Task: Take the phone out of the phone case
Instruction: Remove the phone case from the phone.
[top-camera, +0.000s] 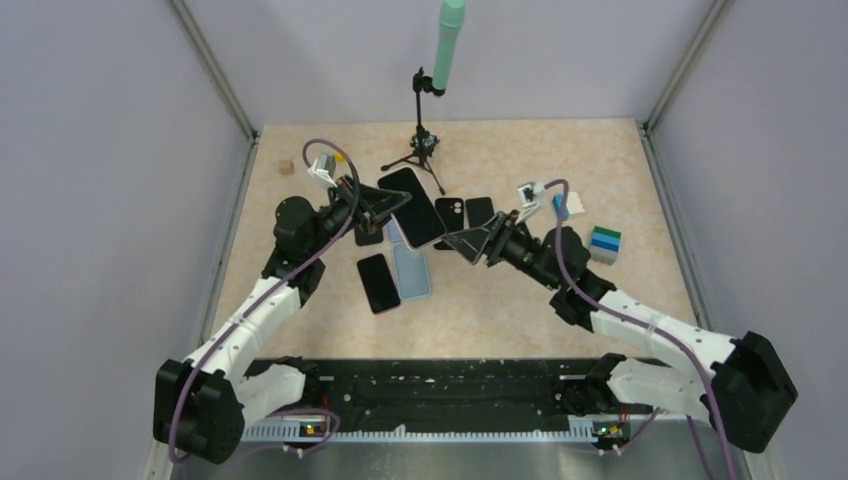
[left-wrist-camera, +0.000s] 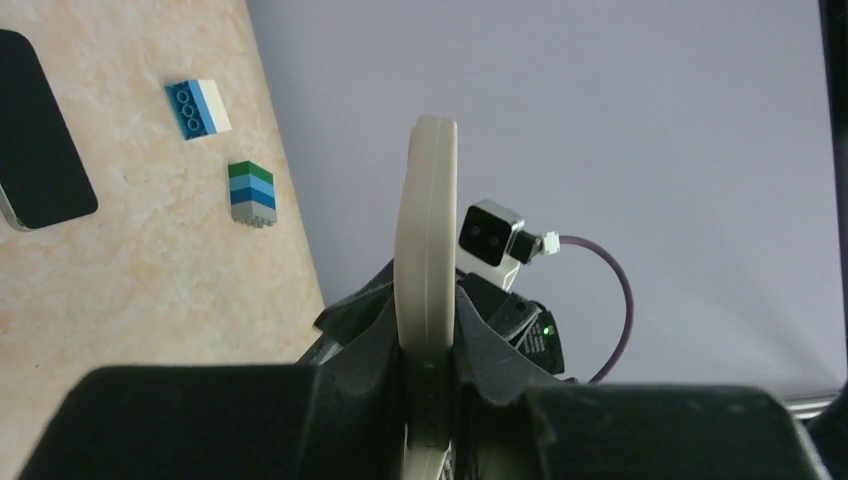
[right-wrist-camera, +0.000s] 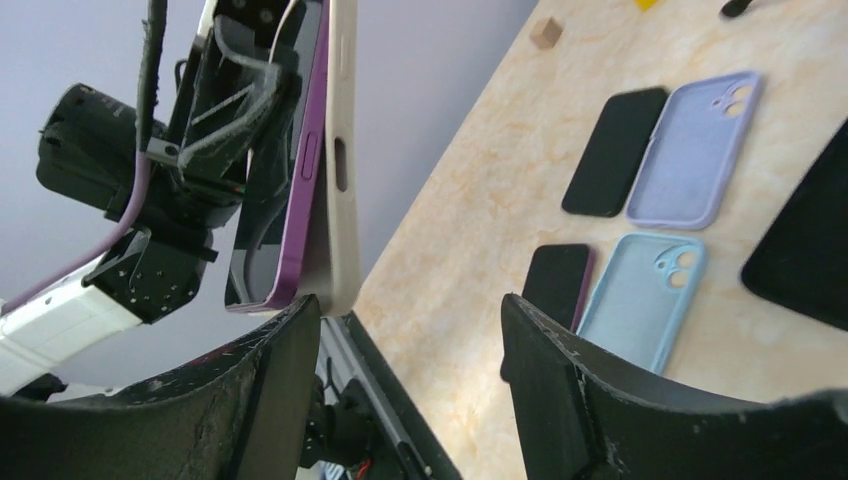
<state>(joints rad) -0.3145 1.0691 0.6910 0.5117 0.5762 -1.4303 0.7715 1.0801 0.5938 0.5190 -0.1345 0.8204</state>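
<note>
From above, the left tool (top-camera: 388, 207) holds the phone (top-camera: 415, 205) off the tabletop (top-camera: 600, 300), over the middle and somewhat toward the far edge, with the dark screen facing up. The right tool (top-camera: 462, 246) sits just beside the phone's near right end, pointing at it. A spare black phone (top-camera: 378, 283) and a light blue case (top-camera: 412, 272) lie flat below, and a small tripod (top-camera: 425, 150) stands by the far edge.

In the left wrist view, the cream phone case (left-wrist-camera: 425, 230) is seen edge-on and upright, pinched tight between the left tool's two black fingers. Two brick stacks (left-wrist-camera: 251, 193) rest on the tabletop at the right edge.

In the right wrist view, the right tool's fingers (right-wrist-camera: 270, 370) stand wide apart with nothing between them. The phone's purple side lies against the cream case and seems to fan slightly away from it lower down. The lower corner of the pair reaches the tip of one finger; I cannot tell whether they touch. A lavender case (right-wrist-camera: 692, 150) lies flat beyond.
</note>
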